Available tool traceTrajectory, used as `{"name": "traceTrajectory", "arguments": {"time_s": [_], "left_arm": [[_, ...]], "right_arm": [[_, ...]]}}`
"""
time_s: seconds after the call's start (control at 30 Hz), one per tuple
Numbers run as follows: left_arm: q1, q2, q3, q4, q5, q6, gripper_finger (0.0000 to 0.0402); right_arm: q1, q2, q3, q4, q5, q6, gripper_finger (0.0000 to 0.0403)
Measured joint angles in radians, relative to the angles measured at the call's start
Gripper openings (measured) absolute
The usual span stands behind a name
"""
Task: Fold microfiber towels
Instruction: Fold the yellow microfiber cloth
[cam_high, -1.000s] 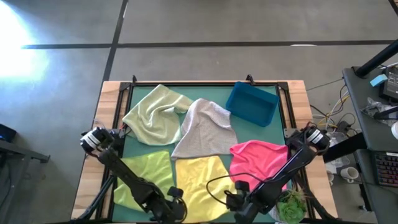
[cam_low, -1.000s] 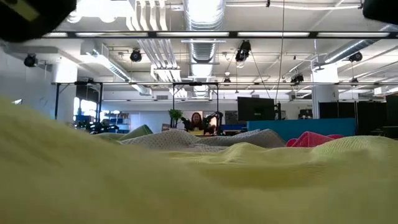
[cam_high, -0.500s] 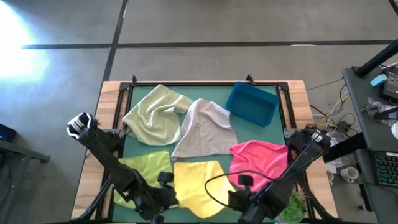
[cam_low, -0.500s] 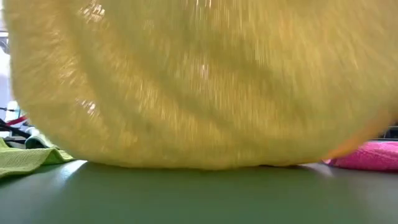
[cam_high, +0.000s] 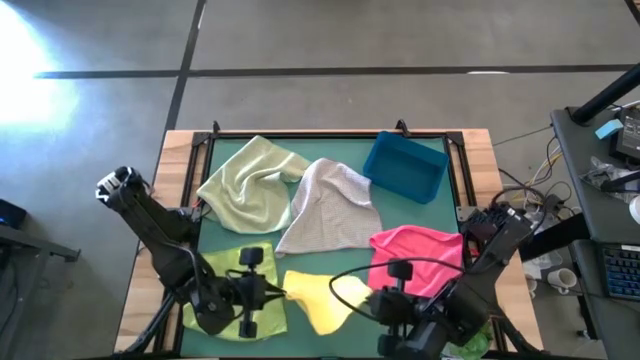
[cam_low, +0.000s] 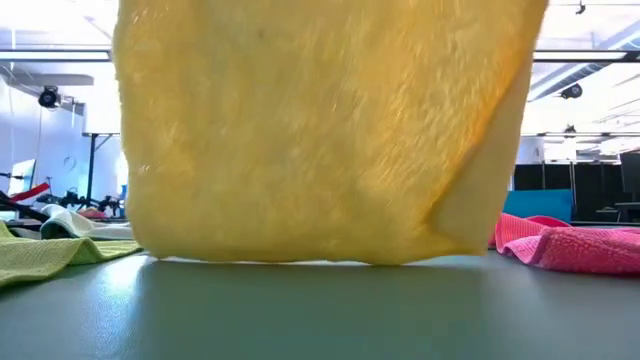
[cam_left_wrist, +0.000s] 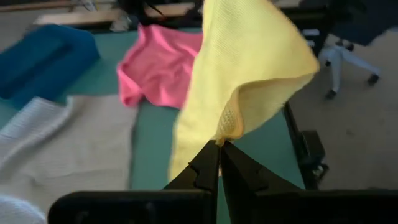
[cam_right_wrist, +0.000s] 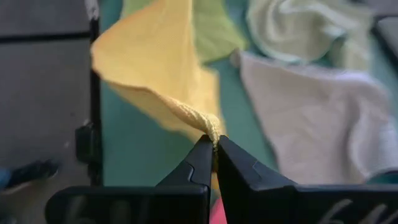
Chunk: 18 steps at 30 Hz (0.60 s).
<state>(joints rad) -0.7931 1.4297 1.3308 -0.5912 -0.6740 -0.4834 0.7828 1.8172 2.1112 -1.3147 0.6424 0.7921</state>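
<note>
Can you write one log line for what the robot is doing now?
step: lifting yellow towel | left pincer: shut on corner | right pincer: shut on corner | lower edge: just clear of table

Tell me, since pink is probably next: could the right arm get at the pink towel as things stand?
Probably not yet: the right gripper is shut on the yellow towel, though the pink towel lies uncovered nearby.

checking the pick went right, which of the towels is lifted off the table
The yellow towel: the left gripper and right gripper each pinch a corner, and it hangs between them. The other four lie on the mat.
</note>
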Motion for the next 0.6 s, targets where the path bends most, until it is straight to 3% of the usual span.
{"name": "traceTrajectory", "arguments": {"time_s": [0.3, 0.5, 0.6], "left_arm": [[0.004, -0.071, 0.0, -0.002, -0.195, 0.079, 0.0], [0.006, -0.121, 0.0, -0.002, -0.353, 0.174, 0.0], [0.006, -0.148, 0.0, 0.0, -0.436, 0.177, 0.0]], "right_arm": [[-0.018, 0.0, 0.092, -0.152, 0.123, -0.004, 0.0009], [-0.03, 0.0, 0.092, -0.214, 0.27, -0.029, 0.0009], [-0.044, 0.0, 0.092, -0.214, 0.18, -0.089, 0.0009]]}}
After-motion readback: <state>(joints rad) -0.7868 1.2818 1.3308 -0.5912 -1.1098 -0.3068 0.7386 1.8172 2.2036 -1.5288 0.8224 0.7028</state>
